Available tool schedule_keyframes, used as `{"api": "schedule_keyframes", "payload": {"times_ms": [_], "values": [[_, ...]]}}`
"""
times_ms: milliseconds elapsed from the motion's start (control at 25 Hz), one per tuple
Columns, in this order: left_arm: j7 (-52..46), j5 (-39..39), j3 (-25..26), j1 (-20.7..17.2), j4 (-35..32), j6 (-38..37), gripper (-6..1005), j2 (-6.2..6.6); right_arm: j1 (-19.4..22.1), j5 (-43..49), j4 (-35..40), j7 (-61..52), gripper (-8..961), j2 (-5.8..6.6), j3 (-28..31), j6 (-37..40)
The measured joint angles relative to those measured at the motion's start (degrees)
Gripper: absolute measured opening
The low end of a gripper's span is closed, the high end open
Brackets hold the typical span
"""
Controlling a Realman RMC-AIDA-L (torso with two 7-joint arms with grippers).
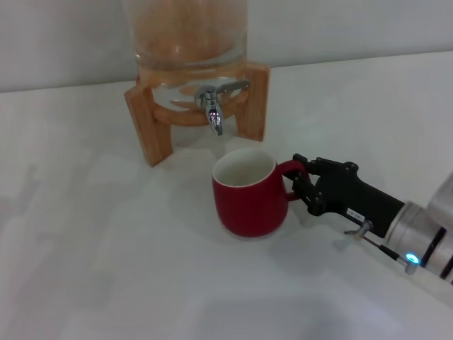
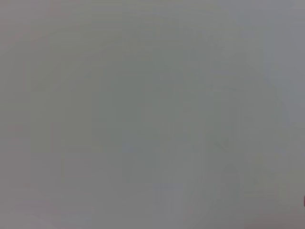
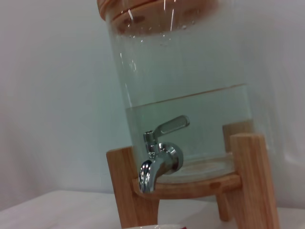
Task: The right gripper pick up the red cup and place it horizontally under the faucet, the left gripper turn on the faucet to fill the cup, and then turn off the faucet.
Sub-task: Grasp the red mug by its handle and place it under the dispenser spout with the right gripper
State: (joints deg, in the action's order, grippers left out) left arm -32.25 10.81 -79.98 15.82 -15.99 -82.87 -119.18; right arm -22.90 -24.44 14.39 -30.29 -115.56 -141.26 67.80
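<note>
Placing step — right hand (image 1: 299,178) pinching cup (image 1: 248,195) handle, cup held upright just short of faucet (image 1: 214,106); next, nudge it under.

Glass dispenser (image 1: 185,35) cut off above (left wrist view blank).

Soft, even light; faint shadows.

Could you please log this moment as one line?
right pincer: shut on red cup handle | cup: upright, just short of faucet | left pincer: unseen
</note>
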Motion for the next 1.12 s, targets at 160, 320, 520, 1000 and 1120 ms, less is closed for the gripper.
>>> {"api": "schedule_keyframes", "payload": {"times_ms": [160, 320, 520, 1000, 1120], "values": [[0.0, 0.0, 0.0, 0.0, 0.0, 0.0, 876, 0.00, -1.4, 0.0, 0.6, -0.2, 176, -0.05, -0.1, -2.1], [-0.1, 0.0, 0.0, 0.0, 0.0, 0.0, 876, 0.00, -2.7, 0.0, 1.2, -0.3, 176, -0.06, -0.2, -3.5], [-0.3, 0.2, 0.0, 0.0, 0.0, 0.0, 876, 0.00, -3.6, 0.0, 1.2, -0.6, 175, -0.09, -0.2, -4.5], [-0.4, 1.3, 0.0, -0.1, 0.0, -0.1, 876, 0.00, -5.8, 0.0, 2.1, -0.7, 174, -0.13, 0.1, -8.5], [-0.4, 1.3, 0.0, -0.3, 0.0, -0.2, 876, 0.00, -6.6, 0.0, 2.1, -0.8, 174, -0.09, 0.2, -9.0]]}}
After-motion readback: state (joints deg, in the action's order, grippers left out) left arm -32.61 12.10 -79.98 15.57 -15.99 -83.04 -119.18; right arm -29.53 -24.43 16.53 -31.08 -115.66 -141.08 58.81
